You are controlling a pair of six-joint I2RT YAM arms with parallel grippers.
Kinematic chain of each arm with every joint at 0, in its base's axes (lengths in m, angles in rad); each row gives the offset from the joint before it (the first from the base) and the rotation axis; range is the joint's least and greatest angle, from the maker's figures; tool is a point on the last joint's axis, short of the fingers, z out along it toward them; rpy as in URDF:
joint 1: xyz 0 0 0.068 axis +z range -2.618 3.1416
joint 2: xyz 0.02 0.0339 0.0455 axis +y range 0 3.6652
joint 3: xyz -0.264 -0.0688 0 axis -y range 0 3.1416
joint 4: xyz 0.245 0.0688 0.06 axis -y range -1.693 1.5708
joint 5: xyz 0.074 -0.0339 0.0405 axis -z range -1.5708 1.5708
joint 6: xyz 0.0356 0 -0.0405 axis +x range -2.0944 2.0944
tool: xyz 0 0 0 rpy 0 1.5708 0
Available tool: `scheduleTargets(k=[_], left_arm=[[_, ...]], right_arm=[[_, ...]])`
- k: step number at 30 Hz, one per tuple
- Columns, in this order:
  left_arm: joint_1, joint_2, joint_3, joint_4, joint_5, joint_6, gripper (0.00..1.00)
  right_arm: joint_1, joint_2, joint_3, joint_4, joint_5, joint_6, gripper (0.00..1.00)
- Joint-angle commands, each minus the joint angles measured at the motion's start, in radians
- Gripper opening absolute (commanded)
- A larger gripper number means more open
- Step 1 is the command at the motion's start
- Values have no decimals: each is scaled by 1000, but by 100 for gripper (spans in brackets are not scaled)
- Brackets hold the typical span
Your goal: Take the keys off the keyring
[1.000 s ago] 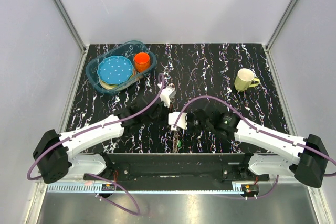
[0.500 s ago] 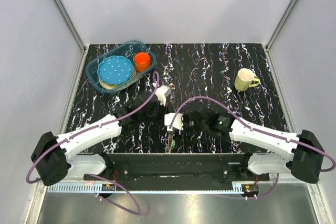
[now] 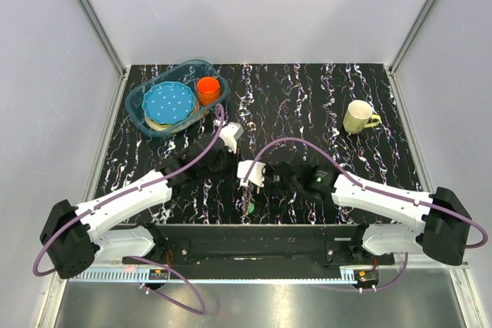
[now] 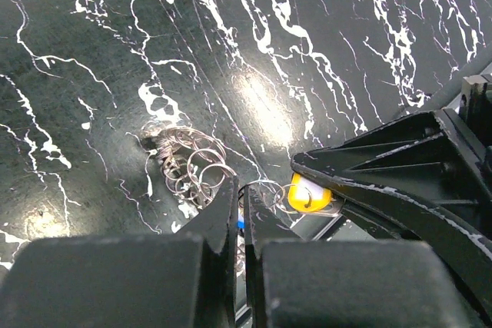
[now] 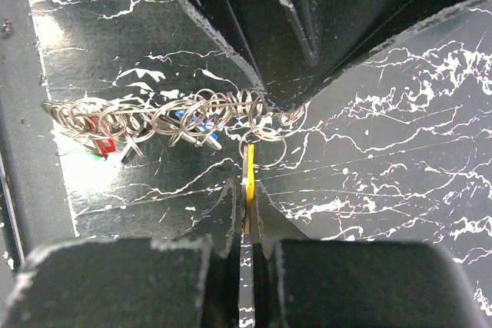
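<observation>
The keyring bunch (image 5: 154, 122) is a chain of thin silvery rings with small red, green and blue pieces, hanging from my grippers above the black marbled table. In the top view its rings and green end (image 3: 250, 207) show, near the front edge. My right gripper (image 5: 247, 190) is shut on a flat yellow key tag (image 5: 248, 165) hanging from an end ring. My left gripper (image 4: 243, 193) is shut on a ring (image 4: 261, 187) of the bunch, right beside the yellow tag (image 4: 307, 196). In the top view the left gripper (image 3: 237, 178) and the right gripper (image 3: 250, 186) meet tip to tip.
A clear tub (image 3: 138, 105) at the back left holds a blue dotted plate (image 3: 167, 102) and an orange cup (image 3: 207, 88). A cream mug (image 3: 358, 117) stands at the back right. The table's front edge (image 3: 254, 226) lies just below the bunch.
Both grippers have shifted a little to the left and away from the front edge while still pinched together. The bunch has been drawn along with them.
</observation>
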Motion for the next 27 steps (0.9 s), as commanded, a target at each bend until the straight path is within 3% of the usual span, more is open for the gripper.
scheduleTargets(k=[1, 27], left_arm=[[49, -32, 17, 150, -199, 10, 0], [52, 60, 62, 143, -114, -51, 0]], right_arm=[[46, 20, 29, -64, -70, 54, 0], [113, 126, 127, -123, -25, -201, 0]])
